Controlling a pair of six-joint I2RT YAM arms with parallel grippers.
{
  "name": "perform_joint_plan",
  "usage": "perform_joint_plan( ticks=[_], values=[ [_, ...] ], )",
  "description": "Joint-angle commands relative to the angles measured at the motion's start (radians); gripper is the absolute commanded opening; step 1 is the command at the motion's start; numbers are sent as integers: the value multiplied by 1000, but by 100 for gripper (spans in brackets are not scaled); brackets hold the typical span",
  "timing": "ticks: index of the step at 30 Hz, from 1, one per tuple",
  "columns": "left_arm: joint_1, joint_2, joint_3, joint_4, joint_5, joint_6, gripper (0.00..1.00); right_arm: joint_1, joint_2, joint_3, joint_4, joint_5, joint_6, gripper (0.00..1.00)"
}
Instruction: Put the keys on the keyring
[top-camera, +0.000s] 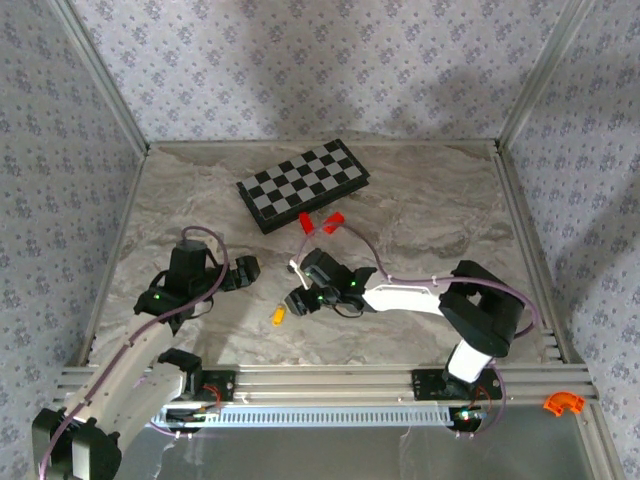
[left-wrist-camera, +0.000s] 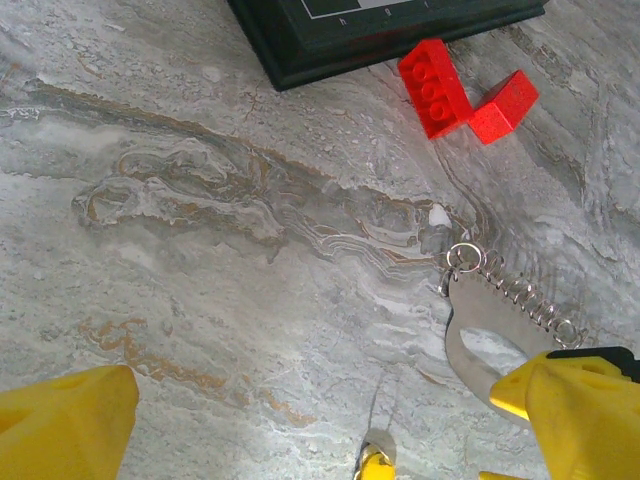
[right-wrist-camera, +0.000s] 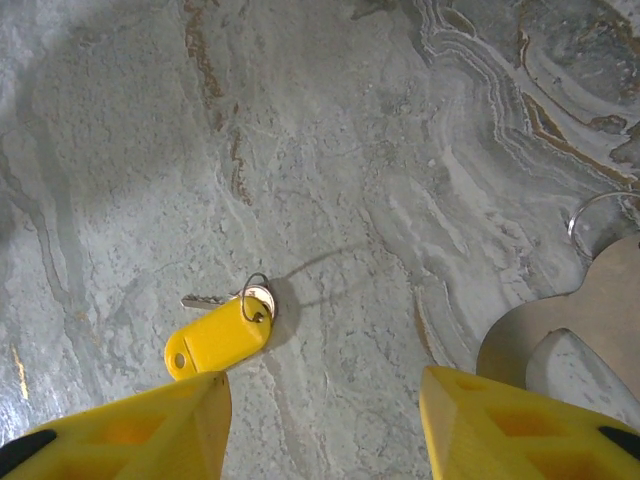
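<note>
The key is a yellow oblong tag (right-wrist-camera: 218, 338) with a small metal blade and a thin wire ring, lying flat on the marble table (top-camera: 420, 215); it also shows as the key (top-camera: 279, 315) and its tip (left-wrist-camera: 375, 462). My right gripper (right-wrist-camera: 322, 385) hovers open just above it, with the tag near the left finger (right-wrist-camera: 140, 430). The keyring (left-wrist-camera: 464, 329) is a pale loop with a coiled chain (left-wrist-camera: 515, 295), lying flat as the keyring (top-camera: 296, 268). My left gripper (left-wrist-camera: 315, 400) is open, high over bare table to the left of the loop.
A folded chessboard (top-camera: 303, 184) lies at the back centre. Two red blocks (left-wrist-camera: 435, 88) sit just in front of it, near the keyring. Aluminium frame rails and patterned walls enclose the table. An orange piece (top-camera: 562, 403) rests on the front rail at right.
</note>
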Motion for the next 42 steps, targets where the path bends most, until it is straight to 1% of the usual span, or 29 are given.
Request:
perform_joint_plan(
  ticks=[1, 5, 12, 26, 34, 42],
  values=[
    [-1, 9, 29, 13, 2, 15, 99, -22, 9, 19, -3, 36, 53, 51],
    [-1, 10, 28, 13, 1, 17, 98, -48, 4, 37, -40, 82, 61, 50],
    [-1, 8, 27, 15, -7, 17, 98, -79, 75, 122, -108, 102, 63, 46],
    [4, -1, 38, 7, -15, 20, 97, -78, 222, 314, -279, 242, 85, 38],
    [5, -14, 28, 12, -21, 17, 98, -70, 286, 393, -343, 285, 86, 37],
    [7, -20, 32, 7, -23, 22, 98, -58, 319, 422, -383, 315, 90, 39]
  ],
)
